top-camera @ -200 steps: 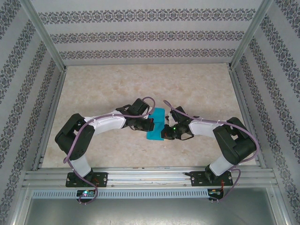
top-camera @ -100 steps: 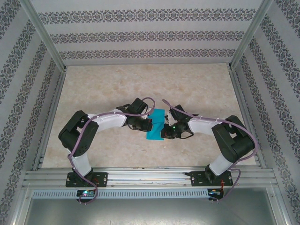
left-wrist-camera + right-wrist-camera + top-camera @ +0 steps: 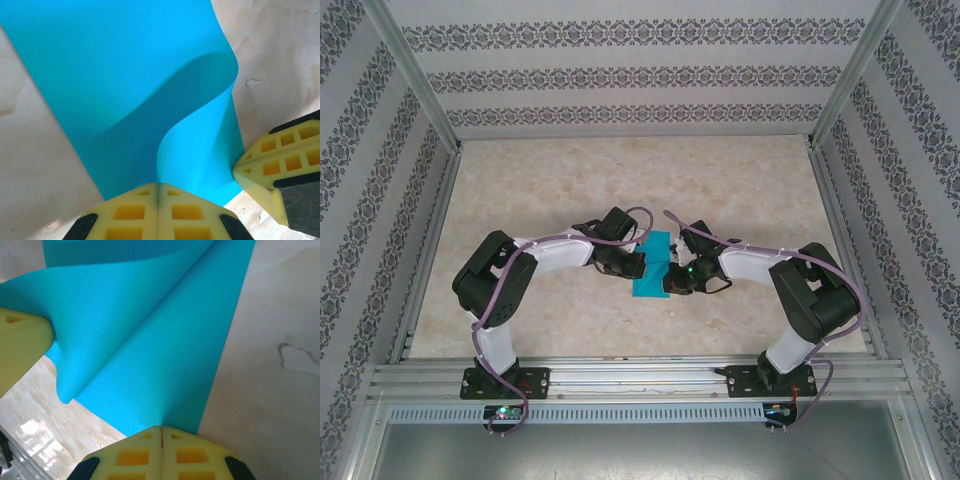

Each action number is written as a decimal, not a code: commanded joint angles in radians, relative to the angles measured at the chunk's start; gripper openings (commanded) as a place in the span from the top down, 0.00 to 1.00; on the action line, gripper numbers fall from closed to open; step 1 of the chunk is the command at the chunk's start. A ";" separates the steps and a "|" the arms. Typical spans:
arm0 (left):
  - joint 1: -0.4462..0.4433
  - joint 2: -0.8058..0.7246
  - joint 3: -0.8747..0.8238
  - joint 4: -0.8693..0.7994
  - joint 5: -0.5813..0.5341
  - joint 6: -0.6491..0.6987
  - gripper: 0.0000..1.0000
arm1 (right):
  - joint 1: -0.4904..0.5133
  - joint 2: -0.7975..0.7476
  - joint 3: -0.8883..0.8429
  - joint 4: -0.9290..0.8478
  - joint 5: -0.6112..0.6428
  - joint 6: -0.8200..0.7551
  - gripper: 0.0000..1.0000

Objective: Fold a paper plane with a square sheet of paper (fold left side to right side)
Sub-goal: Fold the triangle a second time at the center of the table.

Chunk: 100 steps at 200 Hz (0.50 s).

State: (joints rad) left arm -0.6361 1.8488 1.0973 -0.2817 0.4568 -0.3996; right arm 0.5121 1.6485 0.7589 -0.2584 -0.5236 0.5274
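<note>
Since a second ago the left arm's elbow has swung inward and the teal patch has stayed about as wide. At centre frame in the top view, the left gripper [image 3: 638, 262] has its pads pressed together on a raised fold of the square sheet of paper [image 3: 648, 284]. The sheet lies mid-table [image 3: 620, 180]; its left part curls up and over in a smooth, uncreased bulge. Just right of it, the right gripper [image 3: 672, 282] pinches the sheet's near edge, pads closed.
</note>
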 commanded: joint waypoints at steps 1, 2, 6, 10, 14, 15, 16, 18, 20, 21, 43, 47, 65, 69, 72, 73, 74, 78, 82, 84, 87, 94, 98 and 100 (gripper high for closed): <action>0.018 0.019 0.030 -0.031 -0.026 0.033 1.00 | -0.012 0.030 0.000 -0.062 0.050 -0.021 1.00; 0.019 0.020 0.030 -0.031 -0.026 0.033 1.00 | -0.012 0.030 0.000 -0.061 0.050 -0.021 1.00; 0.019 0.021 0.031 -0.031 -0.027 0.035 1.00 | -0.012 0.030 0.000 -0.063 0.049 -0.021 1.00; 0.019 0.022 0.032 -0.032 -0.027 0.035 1.00 | -0.012 0.030 0.000 -0.062 0.050 -0.021 1.00; 0.020 0.025 0.035 -0.033 -0.028 0.036 1.00 | -0.012 0.030 0.000 -0.062 0.050 -0.021 1.00; 0.020 0.025 0.036 -0.033 -0.029 0.036 1.00 | -0.012 0.030 0.000 -0.062 0.050 -0.022 1.00; 0.020 0.025 0.036 -0.034 -0.029 0.036 1.00 | -0.013 0.031 0.000 -0.063 0.050 -0.022 1.00; 0.021 0.025 0.036 -0.034 -0.030 0.036 1.00 | -0.012 0.031 0.000 -0.063 0.050 -0.021 1.00; 0.021 0.026 0.036 -0.034 -0.031 0.037 1.00 | -0.012 0.031 0.000 -0.063 0.050 -0.021 1.00; 0.020 0.026 0.037 -0.034 -0.031 0.037 1.00 | -0.013 0.031 0.000 -0.063 0.050 -0.021 1.00; 0.022 0.034 0.047 -0.042 -0.045 0.042 1.00 | -0.014 0.031 -0.001 -0.063 0.048 -0.020 1.00; 0.023 0.036 0.048 -0.043 -0.047 0.043 1.00 | -0.014 0.031 -0.001 -0.062 0.049 -0.020 1.00; 0.024 0.039 0.051 -0.046 -0.050 0.045 1.00 | -0.015 0.030 -0.003 -0.061 0.050 -0.020 1.00; 0.024 0.040 0.052 -0.047 -0.051 0.045 1.00 | -0.015 0.030 -0.003 -0.062 0.050 -0.020 1.00; 0.024 0.040 0.053 -0.049 -0.053 0.047 1.00 | -0.015 0.029 -0.003 -0.062 0.050 -0.020 1.00; 0.024 0.041 0.053 -0.049 -0.054 0.047 1.00 | -0.015 0.029 -0.003 -0.062 0.050 -0.020 1.00; 0.023 0.041 0.054 -0.049 -0.054 0.047 1.00 | -0.015 0.030 -0.003 -0.061 0.050 -0.020 1.00; 0.024 0.040 0.055 -0.050 -0.057 0.048 1.00 | -0.015 0.030 -0.003 -0.063 0.050 -0.020 1.00; 0.024 0.040 0.054 -0.052 -0.058 0.048 1.00 | -0.016 0.028 -0.003 -0.063 0.050 -0.020 1.00; 0.024 0.041 0.053 -0.052 -0.059 0.050 1.00 | -0.015 0.028 -0.004 -0.064 0.050 -0.020 1.00; 0.024 0.041 0.054 -0.053 -0.061 0.050 1.00 | -0.015 0.028 -0.004 -0.063 0.050 -0.021 1.00; 0.023 0.040 0.053 -0.054 -0.064 0.051 1.00 | -0.016 0.028 -0.004 -0.062 0.049 -0.020 1.00; 0.024 0.042 0.055 -0.054 -0.066 0.051 1.00 | -0.015 0.028 -0.004 -0.063 0.050 -0.020 1.00; 0.024 0.041 0.055 -0.053 -0.067 0.051 1.00 | -0.015 0.028 -0.004 -0.063 0.050 -0.020 1.00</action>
State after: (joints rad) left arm -0.6262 1.8725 1.1301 -0.2985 0.4164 -0.3775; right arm 0.5060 1.6501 0.7593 -0.2600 -0.5262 0.5232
